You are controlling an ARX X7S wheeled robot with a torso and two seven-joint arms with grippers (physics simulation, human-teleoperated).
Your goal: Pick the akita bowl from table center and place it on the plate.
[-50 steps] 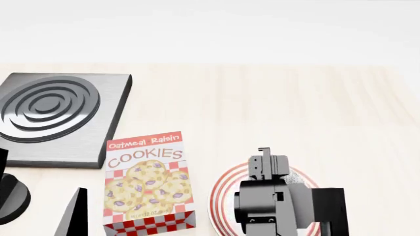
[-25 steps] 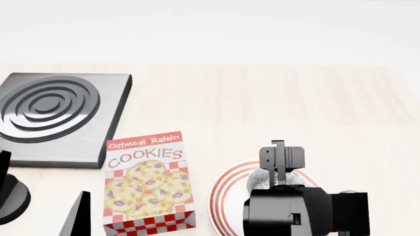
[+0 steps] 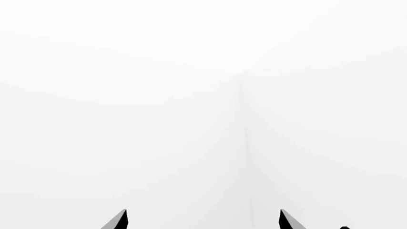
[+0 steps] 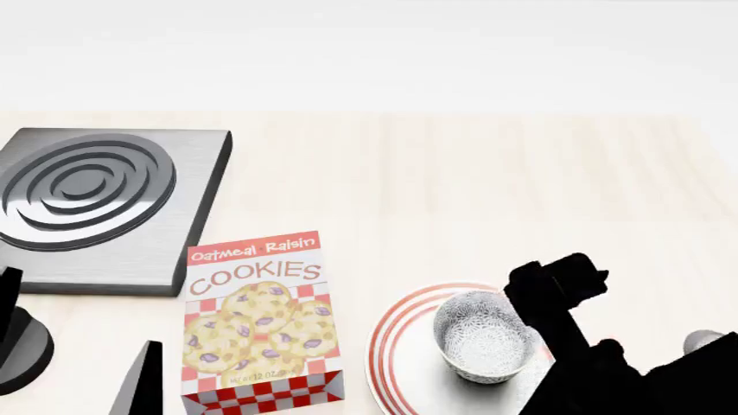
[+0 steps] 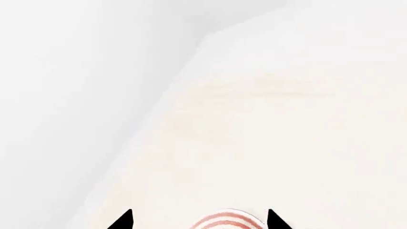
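The akita bowl (image 4: 485, 337), white with a fine grey pattern, stands upright on the plate (image 4: 398, 350), a wide white plate with red rings. In the head view my right arm (image 4: 559, 294) is a dark shape just to the bowl's right, apart from it. My right gripper (image 5: 198, 222) is open, and only the plate's ringed rim (image 5: 226, 220) shows between its fingertips. My left gripper (image 3: 201, 222) is open and faces a blank white wall. One of its fingers (image 4: 136, 380) shows at the lower left of the head view.
A cookies box (image 4: 259, 316) stands just left of the plate. A grey stove plate with raised rings (image 4: 98, 203) lies at the back left. The light wooden table (image 4: 485, 181) runs back to a white wall.
My right gripper was over the bowl on the plate; it has let go, pulled back and swung to the right, and the bowl now stands uncovered. The left arm hardly moved.
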